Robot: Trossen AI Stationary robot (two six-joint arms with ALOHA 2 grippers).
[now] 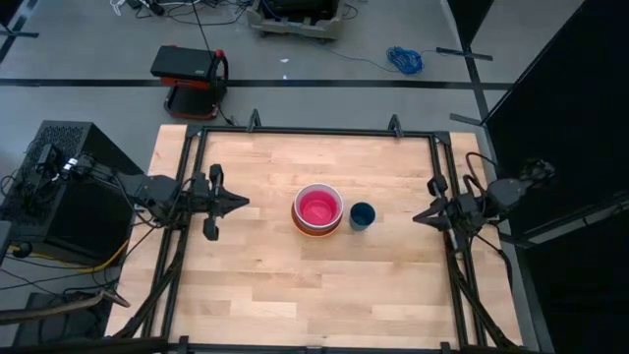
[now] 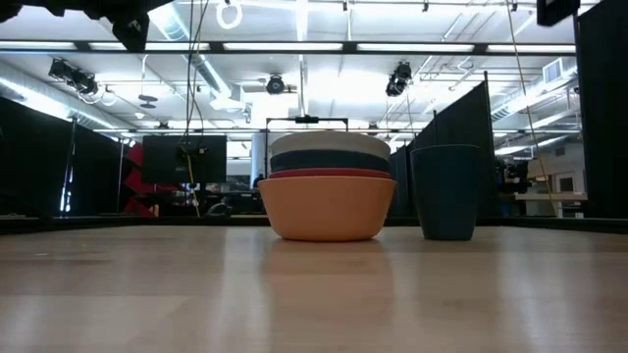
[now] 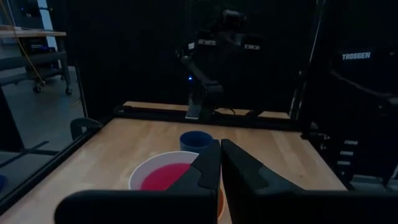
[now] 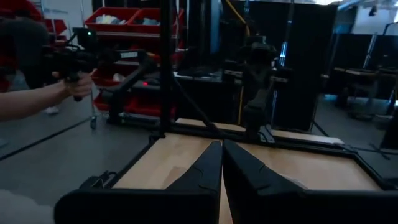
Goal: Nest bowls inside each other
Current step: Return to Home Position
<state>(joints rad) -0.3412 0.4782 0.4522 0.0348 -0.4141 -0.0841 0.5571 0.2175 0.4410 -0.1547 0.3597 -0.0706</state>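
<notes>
My left tool (image 1: 244, 203) hangs over the left side of the surface (image 1: 295, 295), its fingers (image 3: 205, 168) pressed together to a thin slit, clenched on nothing and touching nothing. My right tool (image 1: 416, 217) hangs over the right side, likewise clenched and empty, its tip pointing in toward the middle.

The stack of bowls (image 1: 317, 209) sits near the centre of the surface, well apart from both tools. From above I see the magenta-pink bowl (image 1: 317, 206) innermost, ringed by the white bowl's rim. From the low view the orange bowl (image 2: 327, 208) rests on the wood, with the red-orange bowl (image 2: 326, 174), the teal bowl (image 2: 329, 160) and the white bowl (image 2: 329, 145) showing as bands above its rim. The dark blue cup (image 1: 362, 215) stands upright just beside the stack on the right-arm side, with a small gap between them.

A black frame (image 1: 314, 131) runs along the far edge and both sides. Bare wood lies open between each tool and the bowls, and across the whole near half.

Beyond the surface, the right wrist view shows a person's hand (image 4: 68, 84) holding a dark device (image 4: 78, 59).
</notes>
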